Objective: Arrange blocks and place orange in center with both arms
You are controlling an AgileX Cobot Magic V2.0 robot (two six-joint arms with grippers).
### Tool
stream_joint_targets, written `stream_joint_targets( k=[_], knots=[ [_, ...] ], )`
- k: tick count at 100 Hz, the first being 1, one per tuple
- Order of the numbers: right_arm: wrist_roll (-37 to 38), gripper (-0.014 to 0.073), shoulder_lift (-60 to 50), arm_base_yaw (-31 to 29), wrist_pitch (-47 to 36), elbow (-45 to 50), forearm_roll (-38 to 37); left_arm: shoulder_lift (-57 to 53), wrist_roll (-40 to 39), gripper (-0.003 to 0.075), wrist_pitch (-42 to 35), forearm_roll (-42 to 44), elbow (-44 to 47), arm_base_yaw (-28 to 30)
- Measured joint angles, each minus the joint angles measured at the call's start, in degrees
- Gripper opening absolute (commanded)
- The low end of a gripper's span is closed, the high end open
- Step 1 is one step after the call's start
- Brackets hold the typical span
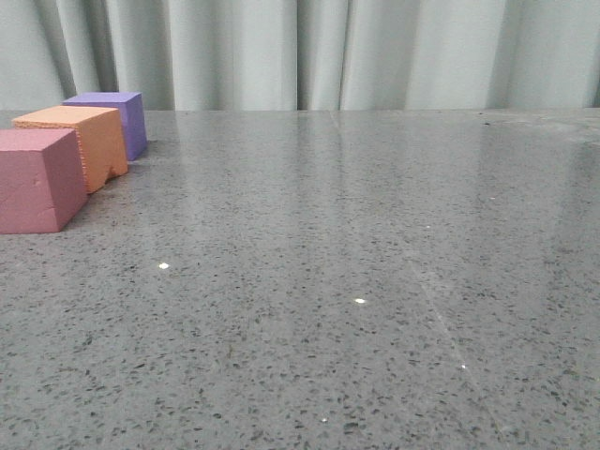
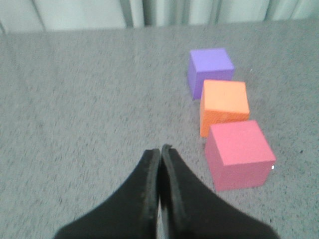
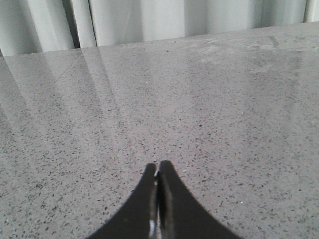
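At the tabletop's (image 1: 356, 281) far left the orange cube (image 1: 80, 141) sits between purple cube (image 1: 117, 117) and pinkish-red cube (image 1: 37, 178) — the arrangement looks done; left tool (image 2: 160, 149) and right tool (image 3: 158, 167) are pressed closed, empty.

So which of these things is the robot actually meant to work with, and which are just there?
Part of the job:
purple block
orange block
pinkish-red block
left gripper, shut, holding nothing
right gripper, shut, holding nothing
grey stone tabletop, where the blocks get arranged

Just there:
pale curtain behind the table
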Motion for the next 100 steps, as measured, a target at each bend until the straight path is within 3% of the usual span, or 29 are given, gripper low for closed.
stream_joint_targets(
  k=[23,38,54,70,100],
  knots=[
    [0.0,-0.0067,0.0,0.0,0.0,0.0,0.0,-6.4,12.8,-0.0011,-16.0,-7.8,11.7,2.9],
    [0.0,-0.0067,0.0,0.0,0.0,0.0,0.0,-12.5,20.5,-0.0011,-24.9,-16.8,21.4,10.3],
    [0.0,-0.0067,0.0,0.0,0.0,0.0,0.0,-19.0,22.3,-0.0011,-33.3,-20.2,32.2,18.1],
    [0.0,-0.0067,0.0,0.0,0.0,0.0,0.0,-25.9,22.7,-0.0011,-35.7,-21.0,40.0,21.1],
    [0.0,-0.0067,0.0,0.0,-0.1,0.0,0.0,-28.9,22.9,-0.0011,-37.4,-22.2,40.1,21.1]
  ],
)
